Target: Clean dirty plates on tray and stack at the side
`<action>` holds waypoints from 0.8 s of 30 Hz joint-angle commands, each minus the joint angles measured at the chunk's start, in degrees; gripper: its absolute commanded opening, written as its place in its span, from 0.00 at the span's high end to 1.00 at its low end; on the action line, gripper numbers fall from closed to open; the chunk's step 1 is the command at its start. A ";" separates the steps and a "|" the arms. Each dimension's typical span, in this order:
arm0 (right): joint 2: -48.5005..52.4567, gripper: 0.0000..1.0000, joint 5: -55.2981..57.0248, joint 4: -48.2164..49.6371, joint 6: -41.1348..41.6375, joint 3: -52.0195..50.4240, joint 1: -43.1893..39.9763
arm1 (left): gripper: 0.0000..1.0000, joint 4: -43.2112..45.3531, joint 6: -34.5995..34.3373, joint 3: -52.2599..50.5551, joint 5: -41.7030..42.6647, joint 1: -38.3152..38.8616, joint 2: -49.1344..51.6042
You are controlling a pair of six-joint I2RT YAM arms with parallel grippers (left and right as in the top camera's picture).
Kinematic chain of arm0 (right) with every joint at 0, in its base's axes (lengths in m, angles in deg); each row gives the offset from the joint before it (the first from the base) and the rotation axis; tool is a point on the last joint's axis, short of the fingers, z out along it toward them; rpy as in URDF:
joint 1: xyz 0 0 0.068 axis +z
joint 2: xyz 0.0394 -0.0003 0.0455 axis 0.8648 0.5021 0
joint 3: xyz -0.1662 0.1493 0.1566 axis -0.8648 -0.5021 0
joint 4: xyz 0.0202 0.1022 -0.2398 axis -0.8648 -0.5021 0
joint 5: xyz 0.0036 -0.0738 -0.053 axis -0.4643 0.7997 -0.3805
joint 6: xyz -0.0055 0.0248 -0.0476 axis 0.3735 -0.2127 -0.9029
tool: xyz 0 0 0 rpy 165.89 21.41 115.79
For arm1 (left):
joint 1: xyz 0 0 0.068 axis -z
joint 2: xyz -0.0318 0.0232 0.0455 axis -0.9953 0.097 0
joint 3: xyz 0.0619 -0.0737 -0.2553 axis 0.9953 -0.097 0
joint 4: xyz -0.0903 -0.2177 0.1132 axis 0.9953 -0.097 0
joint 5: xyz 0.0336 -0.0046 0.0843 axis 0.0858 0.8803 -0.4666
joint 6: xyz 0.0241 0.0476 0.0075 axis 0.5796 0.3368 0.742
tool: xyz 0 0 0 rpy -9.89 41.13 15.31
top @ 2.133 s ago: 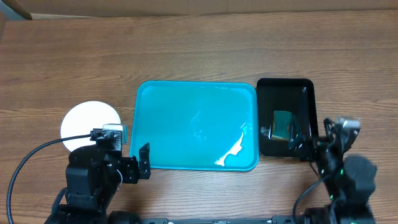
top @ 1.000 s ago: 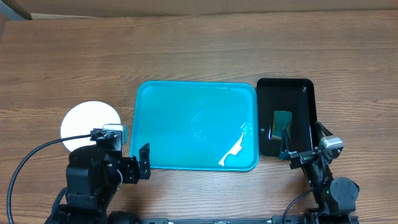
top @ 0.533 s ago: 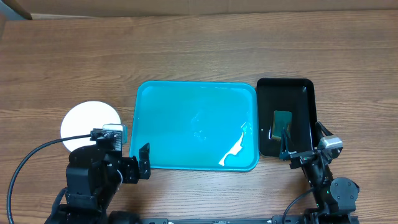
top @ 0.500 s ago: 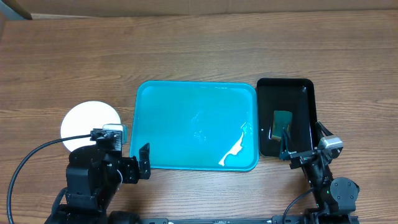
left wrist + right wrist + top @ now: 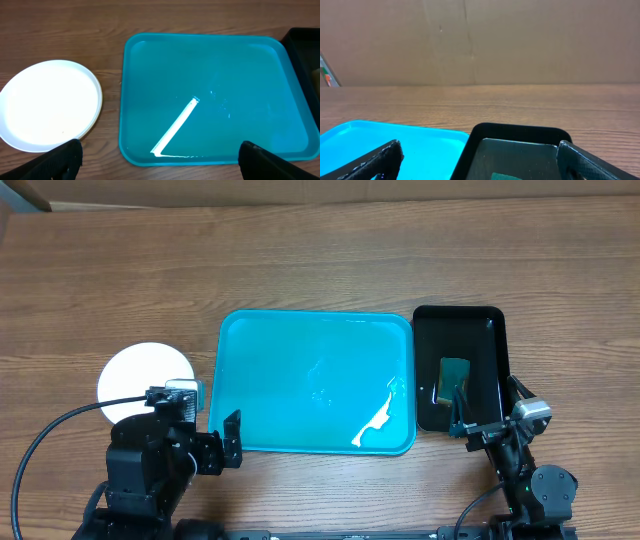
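On the counter (image 5: 320,260) your tray (image 5: 300,370) lies bare, so cleaning looks done; I judge only parking remains. The black tray (image 5: 458,310) sits just right of it; the plates (image 5: 140,375) sit just left, 1 white disc, count unclear. The sponge (image 5: 455,373) rests in the black tray. Left gripper (image 5: 160,155) and right gripper (image 5: 477,152): jaws apart, empty. Far counter is open; mind the near rims.

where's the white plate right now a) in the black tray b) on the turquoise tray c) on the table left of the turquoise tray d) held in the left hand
c, the white plate sits on the wooden table beside the turquoise tray, off its left edge.
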 commanded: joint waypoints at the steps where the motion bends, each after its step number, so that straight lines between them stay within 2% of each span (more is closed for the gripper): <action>1: -0.46 0.00 -0.50 0.31 -0.22 -0.61 0.31 | 0.00 -0.02 -0.59 -0.22 -0.39 0.00 -0.24; 5: -0.46 0.00 -0.52 0.31 -0.22 -0.61 0.31 | 0.00 1.79 1.18 -1.53 -2.40 0.00 -2.43; 8: -0.46 0.00 -0.52 0.31 -0.22 -0.61 0.31 | 0.00 5.62 1.11 -6.49 -2.49 -0.09 -6.69; 16: -0.46 0.00 -0.52 0.31 -0.22 -0.61 0.31 | 0.00 25.14 -2.69 -29.62 1.68 -4.74 -23.85; 24: -0.46 0.00 -0.50 0.31 -0.22 -0.61 0.31 | 0.00 41.92 -4.94 -42.01 2.47 -5.99 -33.24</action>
